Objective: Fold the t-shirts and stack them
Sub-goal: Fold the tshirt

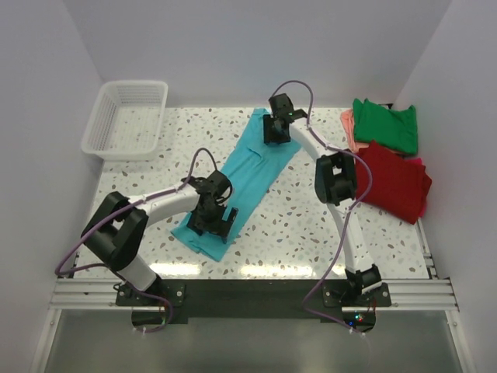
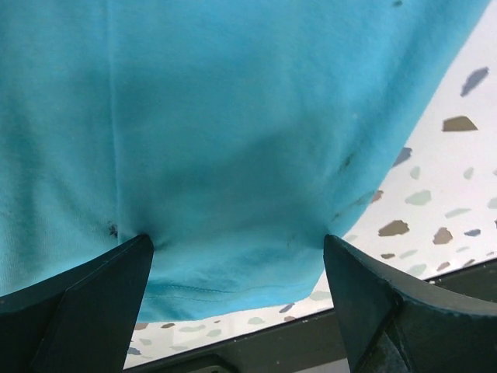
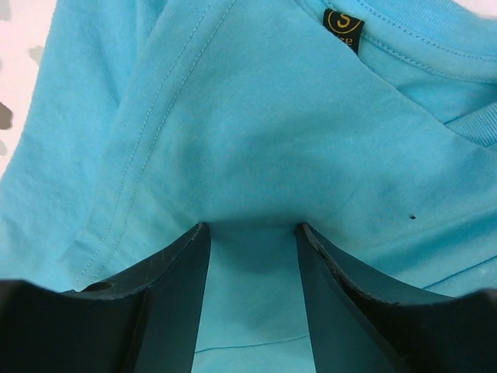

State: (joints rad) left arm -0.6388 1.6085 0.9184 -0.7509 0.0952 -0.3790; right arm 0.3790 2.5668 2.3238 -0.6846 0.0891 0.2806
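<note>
- Two grippers on one shirt, top view: turquoise t-shirt point(image 1: 252, 167) flat on table point(image 1: 311, 225), long axis on a diagonal, hem end near-left, collar end far and right of centre.
- Same view: left gripper point(image 1: 213, 221) down on hem end, right gripper point(image 1: 273, 130) down on collar end. One arm per end, each nearer its own, no crossing needed.
- Same view: red t-shirt point(image 1: 396, 183), green t-shirt point(image 1: 386, 124) and salmon-pink t-shirt point(image 1: 347, 120) piled at right edge, well apart from the turquoise one. White basket point(image 1: 93, 124) far-left, also apart.
- Left wrist view: left gripper point(image 2: 237, 256) spread wide, fingers point(image 2: 85, 311) planted on cloth just inside the hem. Turquoise t-shirt point(image 2: 233, 116) ahead of and between the jaws, hem on wrist side of tips, nothing pinched. Bare table point(image 2: 450, 179) to the right.
- Right wrist view: right gripper point(image 3: 252, 256) at a middling gap, fingers point(image 3: 167, 303) pressed into turquoise t-shirt point(image 3: 272, 140) just short of the collar. Neck label point(image 3: 342, 27) ahead and slightly right. Cloth between tips looks flat, not gathered, so reads as not gripping.
- Judgement: next fold hinges on that diagonal, so probably one long side carried toward the other across it. Needs a proper pinch at each end first. Risk of catching only the top layer.
</note>
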